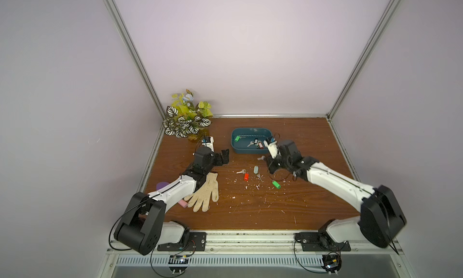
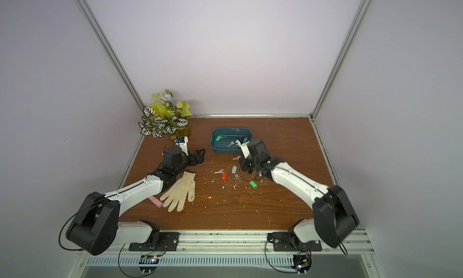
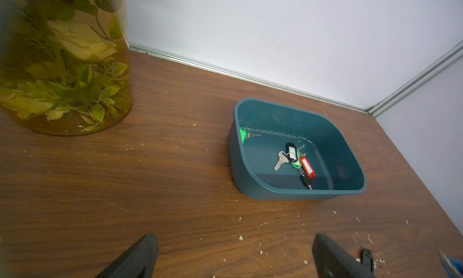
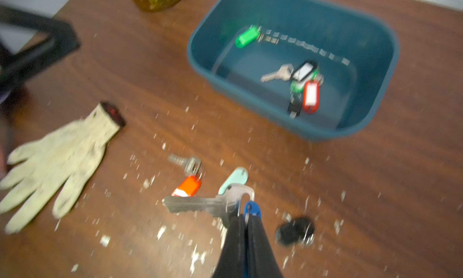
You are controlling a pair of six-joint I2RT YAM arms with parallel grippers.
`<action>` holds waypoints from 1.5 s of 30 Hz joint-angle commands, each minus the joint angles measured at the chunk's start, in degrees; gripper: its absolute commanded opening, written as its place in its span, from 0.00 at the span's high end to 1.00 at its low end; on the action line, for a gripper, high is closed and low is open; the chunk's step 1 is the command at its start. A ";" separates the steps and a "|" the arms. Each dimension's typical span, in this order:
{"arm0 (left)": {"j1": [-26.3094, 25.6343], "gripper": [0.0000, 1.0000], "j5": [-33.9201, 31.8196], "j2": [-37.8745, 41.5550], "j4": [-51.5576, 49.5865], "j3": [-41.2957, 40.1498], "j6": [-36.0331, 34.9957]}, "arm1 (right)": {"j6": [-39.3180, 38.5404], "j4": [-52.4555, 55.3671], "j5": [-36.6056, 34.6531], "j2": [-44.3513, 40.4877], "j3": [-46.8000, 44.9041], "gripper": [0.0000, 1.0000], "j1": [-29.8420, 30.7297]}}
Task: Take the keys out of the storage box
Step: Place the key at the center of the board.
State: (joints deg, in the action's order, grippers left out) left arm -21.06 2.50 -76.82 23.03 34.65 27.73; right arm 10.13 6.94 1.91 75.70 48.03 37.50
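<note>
Hanging from right tool [image 4: 245, 219], blue-tagged key [image 4: 198, 204], outside storage box [image 4: 373, 88].

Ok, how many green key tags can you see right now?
3. One green tag at an end of the storage box; a second green tag under the black tag there; a third green tag on the table outside. More may be hidden.
</note>
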 commanded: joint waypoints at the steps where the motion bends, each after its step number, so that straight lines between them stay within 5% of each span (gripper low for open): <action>1: 0.42 0.00 2.23 -0.77 2.21 1.75 0.84 | 7.03 -8.65 0.81 -5.97 -9.37 1.00 4.05; 8: -4.45 0.00 -1.68 -1.32 -3.29 6.42 -1.00 | 7.56 -11.93 -0.81 -3.16 -15.34 1.00 11.78; 21: -6.16 0.00 -1.49 -2.13 -6.11 9.84 -1.20 | 5.42 -13.17 -7.10 6.35 -13.61 0.91 12.10; 28: -8.98 0.00 -1.70 -7.28 -6.88 14.02 -0.87 | 4.56 -12.00 -8.44 5.47 -12.69 0.53 12.09; 36: -10.87 0.00 -8.78 -15.76 -21.25 28.90 -4.62 | 2.55 -9.19 -18.09 -7.57 -10.67 0.24 11.90; 38: -11.91 0.00 -12.48 -20.40 -27.05 35.27 -5.43 | 1.37 -12.35 -21.38 -11.66 -11.41 0.05 11.47; 45: -14.48 0.05 -21.34 -36.05 -39.78 54.73 -5.30 | 0.13 -22.63 -18.22 -14.27 -13.87 0.01 3.30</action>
State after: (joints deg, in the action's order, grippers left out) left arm -34.24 -12.91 -109.21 -7.51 84.40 23.46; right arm 11.16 -10.94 -16.69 60.34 34.81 43.18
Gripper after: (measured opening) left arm 0.955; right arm 0.992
